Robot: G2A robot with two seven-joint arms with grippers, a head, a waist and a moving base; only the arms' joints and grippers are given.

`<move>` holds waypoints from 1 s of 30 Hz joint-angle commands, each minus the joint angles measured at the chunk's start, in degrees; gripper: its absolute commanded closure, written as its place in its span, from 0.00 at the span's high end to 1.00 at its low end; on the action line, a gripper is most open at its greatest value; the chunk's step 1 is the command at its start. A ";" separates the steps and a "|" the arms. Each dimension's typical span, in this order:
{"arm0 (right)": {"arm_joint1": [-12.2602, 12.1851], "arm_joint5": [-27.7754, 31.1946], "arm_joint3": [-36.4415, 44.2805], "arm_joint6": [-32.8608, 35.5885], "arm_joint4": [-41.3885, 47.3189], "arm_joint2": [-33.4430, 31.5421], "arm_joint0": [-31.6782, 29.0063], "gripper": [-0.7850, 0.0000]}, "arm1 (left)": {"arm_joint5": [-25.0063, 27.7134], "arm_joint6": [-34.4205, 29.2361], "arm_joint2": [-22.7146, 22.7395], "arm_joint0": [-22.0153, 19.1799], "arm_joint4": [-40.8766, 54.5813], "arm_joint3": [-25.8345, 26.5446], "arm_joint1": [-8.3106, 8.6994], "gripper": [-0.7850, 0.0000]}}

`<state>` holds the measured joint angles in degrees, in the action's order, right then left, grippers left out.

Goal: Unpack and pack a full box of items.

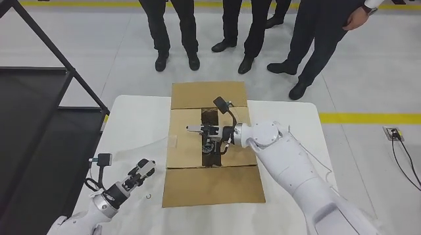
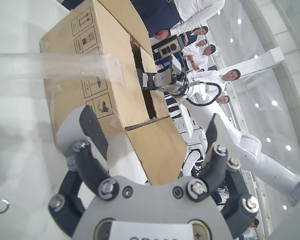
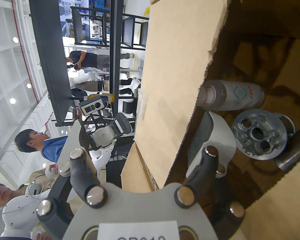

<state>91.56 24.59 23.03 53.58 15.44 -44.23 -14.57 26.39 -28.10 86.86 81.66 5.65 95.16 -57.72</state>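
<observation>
One box (image 1: 210, 185); right tool (image 3: 142, 123) spread astride flap (image 3: 175, 76); inside, one bottle (image 3: 230, 96), one metal wheel (image 3: 258, 134); left tool (image 2: 150, 113) spread, empty, eight o'clock of box.

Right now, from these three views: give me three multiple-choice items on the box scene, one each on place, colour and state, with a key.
1. Where is the right gripper?
A) at the opening in the top of the box
B) outside the box, off to its side
C) over the floor

2. What colour is the table?
A) black
B) white
C) green

3. How are the left gripper jaws?
A) shut on tape
B) shut on a ring
C) open, nothing gripped

Key:
1 A: a flap stands between its jaws, one side reaching inside the box.
2 B: the surface around the box is white.
3 C: the jaws are spread wide and hold nothing.
</observation>
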 commanded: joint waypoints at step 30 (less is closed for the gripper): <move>3.12 5.48 1.29 1.80 3.97 -2.59 4.01 1.00 | -7.33 13.79 -1.90 4.58 -39.46 13.42 -0.86 1.00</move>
<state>94.57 29.93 24.27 55.14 19.27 -46.81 -10.63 20.00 -14.78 85.52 86.67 -31.89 108.66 -58.51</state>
